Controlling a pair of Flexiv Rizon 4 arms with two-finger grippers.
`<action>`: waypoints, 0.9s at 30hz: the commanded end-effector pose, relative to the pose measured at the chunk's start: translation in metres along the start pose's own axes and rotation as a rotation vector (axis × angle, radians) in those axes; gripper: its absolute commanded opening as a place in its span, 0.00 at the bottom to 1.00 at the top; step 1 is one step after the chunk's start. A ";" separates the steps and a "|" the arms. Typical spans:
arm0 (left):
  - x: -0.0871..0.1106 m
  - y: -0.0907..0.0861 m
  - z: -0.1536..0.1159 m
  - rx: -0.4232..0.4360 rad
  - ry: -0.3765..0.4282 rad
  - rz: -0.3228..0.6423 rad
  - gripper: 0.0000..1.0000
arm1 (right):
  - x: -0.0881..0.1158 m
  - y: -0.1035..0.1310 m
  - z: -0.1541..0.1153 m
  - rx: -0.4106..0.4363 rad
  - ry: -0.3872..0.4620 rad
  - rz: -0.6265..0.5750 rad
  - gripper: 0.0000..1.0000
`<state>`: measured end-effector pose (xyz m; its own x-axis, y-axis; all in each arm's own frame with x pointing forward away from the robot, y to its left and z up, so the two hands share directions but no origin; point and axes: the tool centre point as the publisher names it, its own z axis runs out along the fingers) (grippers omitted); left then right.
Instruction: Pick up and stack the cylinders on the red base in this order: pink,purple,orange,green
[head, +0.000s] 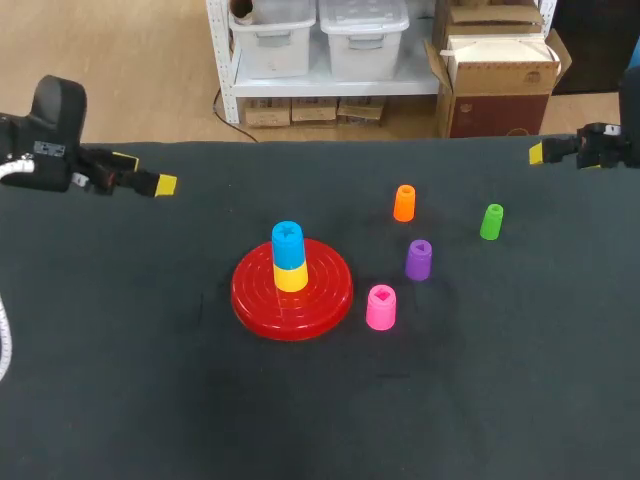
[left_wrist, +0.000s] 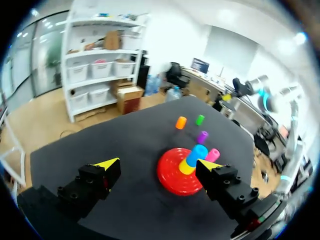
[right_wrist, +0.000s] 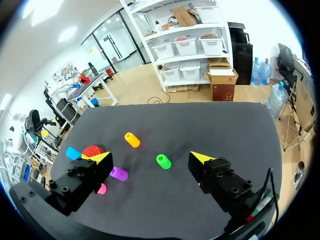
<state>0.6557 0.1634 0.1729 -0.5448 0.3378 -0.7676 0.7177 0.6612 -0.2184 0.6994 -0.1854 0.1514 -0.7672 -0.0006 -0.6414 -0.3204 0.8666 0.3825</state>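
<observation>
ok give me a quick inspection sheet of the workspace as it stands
surface: table, black cloth, flat
job's things: base carries a yellow cylinder with a blue cylinder on top; pink, purple, orange and green stand upright on the cloth to its right, none stacked
clutter: nothing seen
grippers: left gripper and right gripper both open and empty, back at the far corners
cables: white cable at the table's left edge
surroundings: nothing seen reaching over the table
</observation>
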 end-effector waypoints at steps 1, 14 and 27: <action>0.010 -0.003 -0.012 0.500 -0.195 0.381 1.00 | 0.000 0.000 0.000 0.000 -0.001 0.000 1.00; 0.017 0.006 0.014 0.364 -0.168 0.331 1.00 | 0.000 0.000 0.000 0.000 -0.001 0.000 1.00; 0.013 0.009 0.027 0.293 -0.157 0.348 1.00 | 0.000 0.000 0.000 0.000 -0.001 0.000 1.00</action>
<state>0.6663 0.1558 0.1463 -0.1994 0.3781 -0.9040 0.9477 0.3090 -0.0798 0.6994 -0.1854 0.1514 -0.7672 -0.0005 -0.6414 -0.3203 0.8666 0.3825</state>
